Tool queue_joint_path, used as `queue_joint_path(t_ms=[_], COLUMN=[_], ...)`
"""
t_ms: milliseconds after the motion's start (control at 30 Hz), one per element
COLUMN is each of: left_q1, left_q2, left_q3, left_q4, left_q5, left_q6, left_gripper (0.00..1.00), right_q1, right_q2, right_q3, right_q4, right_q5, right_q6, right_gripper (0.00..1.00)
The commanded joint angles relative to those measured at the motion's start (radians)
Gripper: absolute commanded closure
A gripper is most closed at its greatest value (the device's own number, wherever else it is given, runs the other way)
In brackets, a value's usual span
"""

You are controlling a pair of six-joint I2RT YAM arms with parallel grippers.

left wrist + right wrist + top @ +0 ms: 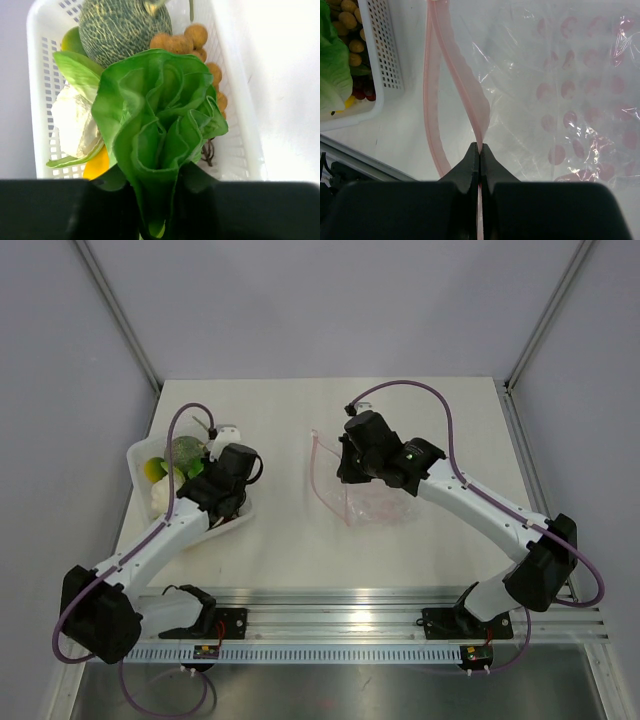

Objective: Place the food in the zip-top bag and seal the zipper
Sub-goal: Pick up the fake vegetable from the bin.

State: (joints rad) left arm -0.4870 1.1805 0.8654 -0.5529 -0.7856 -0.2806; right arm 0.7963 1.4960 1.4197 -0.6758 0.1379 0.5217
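With the left fingers (117, 200), pinching the stem end of the bright green lettuce (160, 115), closed in to the width of that stem, one finger pressing against each side. Holding the lettuce over the white slotted tray (40, 75), with the ruffled leaves spreading toward the wrist camera. Not possible to tell whether it is lifted clear of the other food or touching it.

Partly covering the rest of the food in the tray:
- a netted green melon (125, 27) at the far end
- a bunch of tan-brown balls (182, 40) along the right wall
- a pale white-green vegetable (75, 120) by the left wall
- a yellow piece (97, 167) just below that vegetable

Also showing, in the right wrist view, dark red grapes (362, 92) in a near corner of the same tray.

With the right fingers (465, 172), squeezing fully together on the zipper (462, 82), gripping only one pink-red lip of it. Holding that lip apart from the other lip, with the mouth gaping toward the tray.

Lying on the worktop (290, 550), to the right of the tray and apart from it: the zip-top bag (560, 100), clear, crinkled and printed with pink dots.
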Motion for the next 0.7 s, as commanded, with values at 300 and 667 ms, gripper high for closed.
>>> queue_joint_path(t_ms=[300,667], left_q1=[0.004,0.004], left_q2=[-0.18,-0.41], left_q3=[0.244,0.31], left_q4=[-0.07,0.164], left_q5=[0.141,0.613], left_q6=[0.063,0.078], left_gripper=[1.0,1.0], right_q1=[-0.006,-0.012], right_q2=[0.012,0.155], right_q3=[0.012,0.131], right_q4=[0.064,0.111], right_q5=[-0.057,-0.168], right_q6=[0.038,0.098], right_gripper=[1.0,1.0])
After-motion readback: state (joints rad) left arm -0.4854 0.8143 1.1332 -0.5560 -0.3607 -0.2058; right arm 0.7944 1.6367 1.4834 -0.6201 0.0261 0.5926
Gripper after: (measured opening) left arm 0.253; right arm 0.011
